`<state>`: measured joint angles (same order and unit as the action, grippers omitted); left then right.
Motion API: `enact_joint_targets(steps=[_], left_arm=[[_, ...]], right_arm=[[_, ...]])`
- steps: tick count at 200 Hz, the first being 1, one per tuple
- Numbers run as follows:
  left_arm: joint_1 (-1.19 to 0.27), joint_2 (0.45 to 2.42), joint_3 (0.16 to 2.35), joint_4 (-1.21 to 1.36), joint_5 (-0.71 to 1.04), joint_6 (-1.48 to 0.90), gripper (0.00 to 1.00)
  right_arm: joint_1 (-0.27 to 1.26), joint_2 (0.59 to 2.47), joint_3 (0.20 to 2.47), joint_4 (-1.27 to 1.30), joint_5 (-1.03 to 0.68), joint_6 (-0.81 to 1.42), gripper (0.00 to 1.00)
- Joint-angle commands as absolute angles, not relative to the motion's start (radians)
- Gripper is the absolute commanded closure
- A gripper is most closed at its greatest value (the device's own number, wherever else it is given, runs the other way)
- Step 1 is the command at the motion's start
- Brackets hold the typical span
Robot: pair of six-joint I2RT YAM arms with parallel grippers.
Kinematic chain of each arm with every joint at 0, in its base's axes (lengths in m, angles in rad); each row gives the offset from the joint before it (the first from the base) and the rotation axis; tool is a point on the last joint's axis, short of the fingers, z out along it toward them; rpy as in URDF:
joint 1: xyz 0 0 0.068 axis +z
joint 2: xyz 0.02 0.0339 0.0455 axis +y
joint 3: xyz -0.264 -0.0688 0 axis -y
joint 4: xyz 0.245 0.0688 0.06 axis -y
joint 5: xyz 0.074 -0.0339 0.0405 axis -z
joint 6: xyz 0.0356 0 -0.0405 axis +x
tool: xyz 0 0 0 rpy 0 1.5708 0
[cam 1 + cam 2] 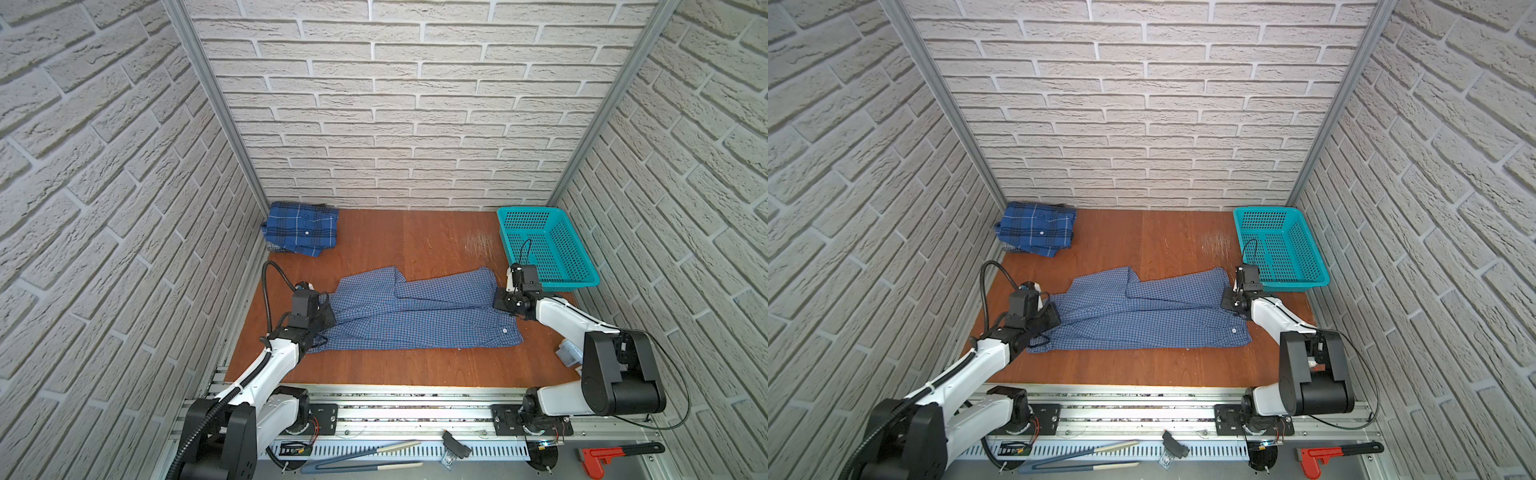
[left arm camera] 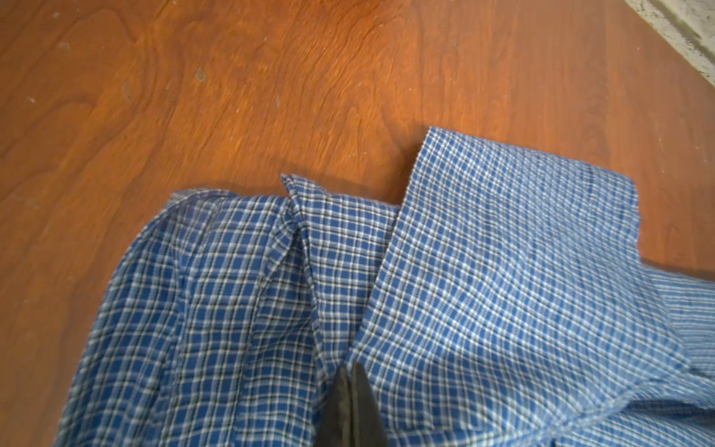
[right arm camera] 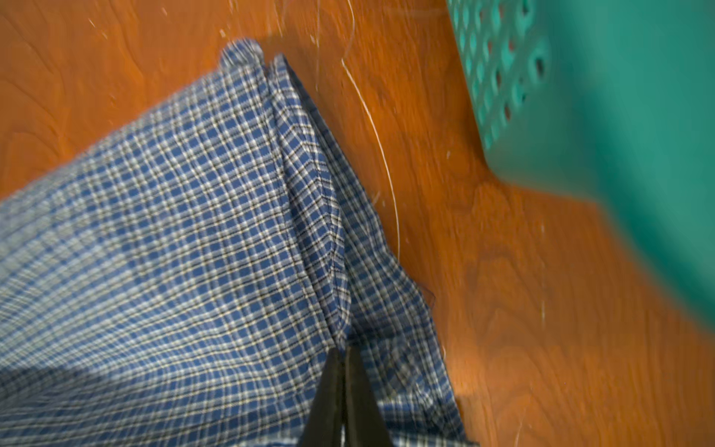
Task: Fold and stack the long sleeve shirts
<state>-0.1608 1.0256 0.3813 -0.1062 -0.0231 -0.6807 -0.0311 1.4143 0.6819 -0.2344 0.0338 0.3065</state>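
- Blue fine-checked cloth fills both wrist views. My left fingers (image 2: pixel 346 381) are pressed together on a raised fold of the light-blue checked shirt (image 2: pixel 483 271), and my right fingers (image 3: pixel 336 373) are pinched tight on a ridge of the same cloth.
- Neither pinch can be read from above. In both top views my wrist bodies cover the fingertips, and only their places at the shirt's two ends show.
- Only the top views show the whole shirt (image 1: pixel 415 320). It lies on the wooden tabletop (image 1: pixel 415 365) between my two arms, in the near half.
- Its long axis runs left to right across the tabletop, with the left end at my left fingers and the right end at my right fingers. A folded-over layer lies along the far side, and one white button shows near the right front corner. I cannot tell which end is the collar.
- My left wrist view adds a squared flap and a pointed corner of cloth, both jutting onto bare wood.
- My right wrist view alone shows how near the teal basket (image 3: pixel 619 116) stands to the shirt's edge, blurred and apart from the cloth. From above, the basket (image 1: pixel 530 210) sits in the far right corner.
- Only the top views show the plaid shirt (image 1: pixel 301 228), folded in the far left corner, well apart from the checked one.
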Motion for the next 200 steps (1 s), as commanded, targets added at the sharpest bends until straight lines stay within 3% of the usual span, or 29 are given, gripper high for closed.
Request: enact_joint_targets(steps=[1, 27, 43, 74, 101, 134, 149, 200], left_arm=[[-0.164, 1.014, 0.344, -0.124, -0.093, -0.714, 1.00], [-0.163, 1.046, 0.328, -0.114, -0.111, -0.730, 0.99], [-0.161, 1.070, 0.350, -0.133, -0.119, -0.733, 0.72], [-0.156, 1.046, 0.446, -0.215, -0.146, -0.715, 0.48], [-0.139, 1.013, 0.568, -0.261, -0.197, -0.679, 0.27], [-0.063, 1.099, 0.722, -0.126, -0.078, -0.612, 0.02], [-0.093, 1.227, 0.796, -0.064, -0.005, -0.581, 0.02], [-0.350, 1.729, 1.200, -0.187, -0.073, -0.428, 0.03]], right_arm=[[-0.037, 1.362, 0.659, -0.208, 0.071, 0.299, 0.92], [-0.037, 1.338, 0.650, -0.236, 0.039, 0.321, 0.80], [-0.037, 1.332, 0.682, -0.308, 0.066, 0.348, 0.77], [-0.015, 1.194, 0.730, -0.401, 0.032, 0.373, 0.69], [0.110, 1.058, 0.667, -0.230, -0.100, 0.426, 0.55], [0.209, 1.265, 0.693, -0.122, -0.082, 0.461, 0.52], [0.235, 1.377, 0.734, -0.104, -0.034, 0.455, 0.51], [0.251, 1.543, 0.689, -0.020, -0.011, 0.498, 0.52]])
